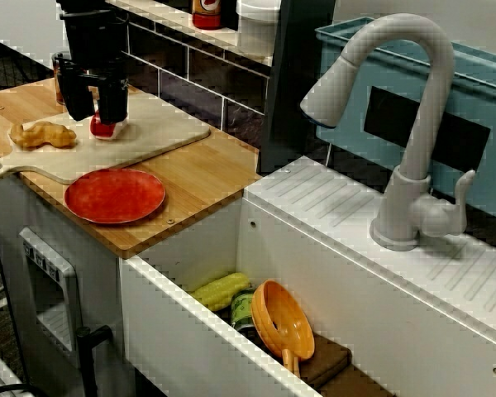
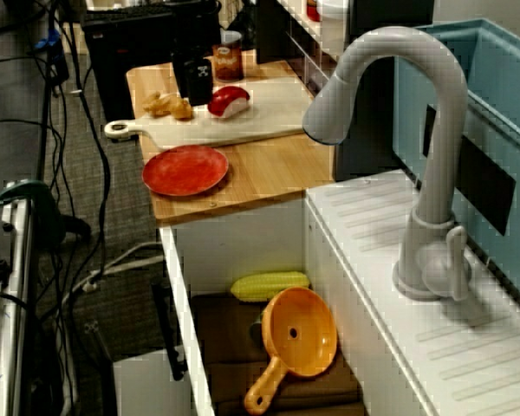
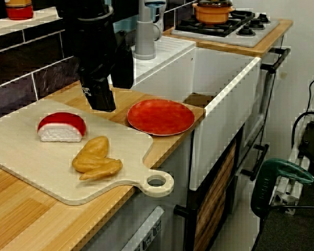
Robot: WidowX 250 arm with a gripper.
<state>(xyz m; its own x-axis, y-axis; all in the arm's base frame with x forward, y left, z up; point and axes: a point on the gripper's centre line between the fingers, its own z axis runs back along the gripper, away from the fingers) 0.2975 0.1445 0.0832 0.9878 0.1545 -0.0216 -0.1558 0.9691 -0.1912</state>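
My black gripper point(image 1: 93, 107) hangs low over the pale wooden cutting board point(image 1: 165, 128), open, with nothing between its two fingers. Right beside it lies a red-topped white sushi piece point(image 1: 107, 126), partly hidden behind the near finger in the view across the sink. In the view from the counter's end, the gripper point(image 3: 102, 100) stands just right of the sushi piece point(image 3: 62, 127) with a small gap. A yellow-brown fried piece point(image 3: 97, 159) lies on the board point(image 3: 31, 167) closer to its handle. From above, the gripper point(image 2: 195, 87) is between the fried piece point(image 2: 167, 106) and the sushi piece point(image 2: 228, 100).
A red plate point(image 1: 114, 196) sits on the wooden counter beside the board, near the sink edge. The sink holds a corn cob point(image 1: 221, 289), a green can point(image 1: 244, 310) and an orange strainer point(image 1: 283, 321). A grey faucet point(image 1: 405, 124) rises behind it. A tiled wall and a jar point(image 2: 227, 62) stand behind the board.
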